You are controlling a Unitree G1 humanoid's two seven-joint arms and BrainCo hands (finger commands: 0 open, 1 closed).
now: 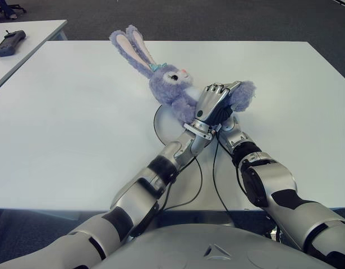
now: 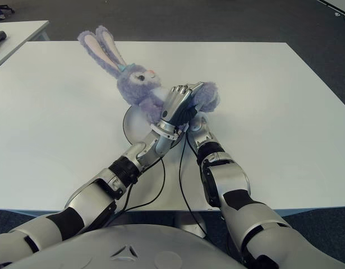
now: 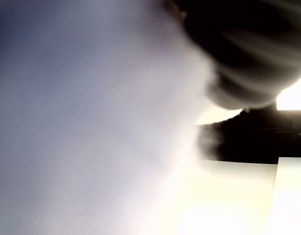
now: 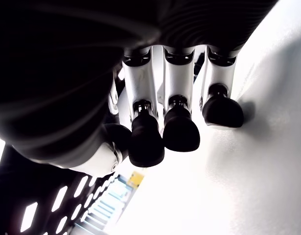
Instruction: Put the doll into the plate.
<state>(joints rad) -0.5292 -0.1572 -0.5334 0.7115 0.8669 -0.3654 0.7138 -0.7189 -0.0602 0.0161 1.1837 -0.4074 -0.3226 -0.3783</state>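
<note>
The purple bunny doll (image 1: 172, 84) lies over the far edge of the white plate (image 1: 161, 120) on the white tabletop (image 1: 77, 123), ears pointing away. The left robot hand (image 1: 214, 101) curls over its body, clamped on it. The right robot hand (image 1: 231, 126) sits just beneath, fingers (image 4: 179, 127) bent against the plush. No writing is legible.

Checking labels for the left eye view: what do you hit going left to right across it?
Black controller on the side table → rabbit doll's ears → doll's head → left hand on the doll's body, over the plate.
</note>
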